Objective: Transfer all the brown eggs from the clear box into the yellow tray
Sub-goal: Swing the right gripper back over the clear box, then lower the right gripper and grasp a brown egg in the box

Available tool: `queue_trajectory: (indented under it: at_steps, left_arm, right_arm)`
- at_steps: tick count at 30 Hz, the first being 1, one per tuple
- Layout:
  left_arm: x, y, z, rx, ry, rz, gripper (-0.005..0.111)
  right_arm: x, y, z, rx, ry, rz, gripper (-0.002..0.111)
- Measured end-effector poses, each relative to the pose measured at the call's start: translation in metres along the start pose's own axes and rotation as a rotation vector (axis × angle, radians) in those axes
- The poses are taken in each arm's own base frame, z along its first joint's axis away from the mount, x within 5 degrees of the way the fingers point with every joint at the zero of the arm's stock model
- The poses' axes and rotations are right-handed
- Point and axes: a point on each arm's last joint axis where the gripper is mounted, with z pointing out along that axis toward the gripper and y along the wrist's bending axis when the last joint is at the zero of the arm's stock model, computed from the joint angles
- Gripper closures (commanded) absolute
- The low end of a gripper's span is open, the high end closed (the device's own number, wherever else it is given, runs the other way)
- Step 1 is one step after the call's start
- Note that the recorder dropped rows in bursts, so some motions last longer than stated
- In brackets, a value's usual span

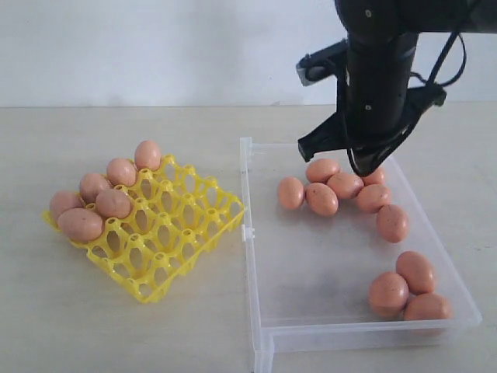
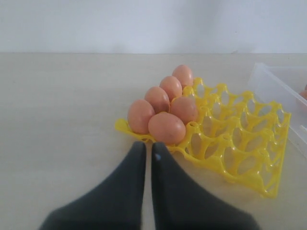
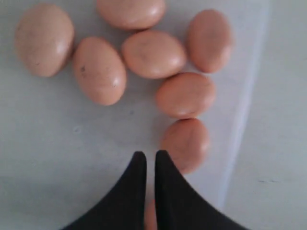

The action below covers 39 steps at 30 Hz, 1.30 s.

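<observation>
Right arm (image 1: 379, 78) hangs over far end of clear box (image 1: 247, 233); right jaws pressed together, gripping nothing. Nearest brown egg (image 3: 186, 143) just beside jaw tips, toward box wall, long axis roughly along jaws' length. Other brown eggs (image 1: 321, 198) loose in box; six seated in yellow tray (image 1: 171, 256) on counter (image 1: 116, 326). Left jaws closed, empty, near tray corner. Right arm nearer. No readable writing.

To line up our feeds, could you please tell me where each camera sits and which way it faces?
Exterior: off-arm, looking down across yellow tray, clear box; right arm shows.
Left wrist: low, level toward the tray; shut left tool shows.
Right wrist: straight down on brown eggs in the box; shut right tool shows.
The first two share the tray.
</observation>
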Motion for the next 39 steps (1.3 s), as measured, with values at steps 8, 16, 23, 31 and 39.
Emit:
queue_trajectory:
  at_steps: [8,16,23,31,39]
  left_arm:
    - [0.0,0.0,0.0,0.0,0.0,0.0,0.103]
    - [0.0,0.0,0.0,0.0,0.0,0.0,0.103]
    - [0.0,0.0,0.0,0.0,0.0,0.0,0.103]
    - [0.0,0.0,0.0,0.0,0.0,0.0,0.103]
    - [0.0,0.0,0.0,0.0,0.0,0.0,0.103]
  right_arm:
    - [-0.003,0.021,0.051,-0.311,0.12,-0.255,0.062]
    - [-0.025,0.009,0.053,-0.157,-0.042,-0.317,0.046]
    - [-0.035,0.018,0.098,-0.143,-0.091,-0.31,0.046]
    - [-0.034,0.022,0.116,-0.146,-0.073,-0.286,0.09]
    - [-0.032,0.021,0.113,-0.145,-0.044,-0.277,0.108]
